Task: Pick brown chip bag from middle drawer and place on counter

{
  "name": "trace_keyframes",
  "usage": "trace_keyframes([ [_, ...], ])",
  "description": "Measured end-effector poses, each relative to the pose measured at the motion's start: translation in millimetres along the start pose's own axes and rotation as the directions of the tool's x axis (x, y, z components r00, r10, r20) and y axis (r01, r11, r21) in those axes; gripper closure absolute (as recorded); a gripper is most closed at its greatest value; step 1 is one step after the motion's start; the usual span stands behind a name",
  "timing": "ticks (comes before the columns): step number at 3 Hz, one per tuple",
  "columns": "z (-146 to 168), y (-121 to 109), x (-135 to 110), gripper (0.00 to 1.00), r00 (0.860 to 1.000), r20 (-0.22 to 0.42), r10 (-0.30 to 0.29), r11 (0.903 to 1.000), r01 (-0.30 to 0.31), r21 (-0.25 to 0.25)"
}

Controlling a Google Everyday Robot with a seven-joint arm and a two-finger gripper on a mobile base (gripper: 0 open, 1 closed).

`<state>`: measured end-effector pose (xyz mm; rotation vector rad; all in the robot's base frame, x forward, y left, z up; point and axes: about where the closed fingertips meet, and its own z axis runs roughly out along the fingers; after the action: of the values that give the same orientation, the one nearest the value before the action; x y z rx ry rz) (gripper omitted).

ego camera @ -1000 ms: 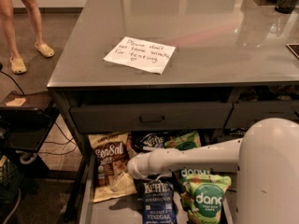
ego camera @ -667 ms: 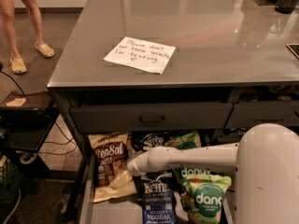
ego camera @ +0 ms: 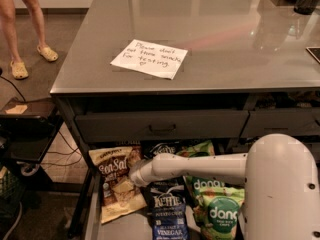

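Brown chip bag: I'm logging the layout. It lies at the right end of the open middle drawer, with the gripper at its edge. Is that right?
Not quite. The camera view shows the brown chip bag at the left end of the open middle drawer, not the right, where the green Dang bags lie. The gripper is at its edge, as you said.

Count: brown chip bag (ego camera: 114, 181) ×1; gripper (ego camera: 134, 175) ×1, at that bag's right edge; blue Kettle bag (ego camera: 169, 214) ×1, just right of it; green Dang bags (ego camera: 220, 215) ×2, further right; paper note (ego camera: 149, 58) ×1, above it; yellow clogs (ego camera: 47, 53) ×2, far upper left of it
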<state>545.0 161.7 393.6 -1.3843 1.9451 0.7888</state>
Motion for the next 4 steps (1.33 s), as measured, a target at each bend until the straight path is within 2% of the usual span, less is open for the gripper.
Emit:
trace_keyframes([
  [1, -15, 20, -19, 0.63, 1.000, -0.015, 0.008, 0.9999, -0.009, -0.014],
  [2, -49, 44, -39, 0.84, 0.999, -0.041, -0.019, 0.9998, 0.018, -0.011],
  [3, -94, 63, -50, 1.00, 0.996, -0.069, -0.047, 0.9988, 0.048, 0.011],
  [4, -146, 68, -64, 1.00, 0.994, -0.081, -0.074, 0.9964, 0.077, 0.035],
])
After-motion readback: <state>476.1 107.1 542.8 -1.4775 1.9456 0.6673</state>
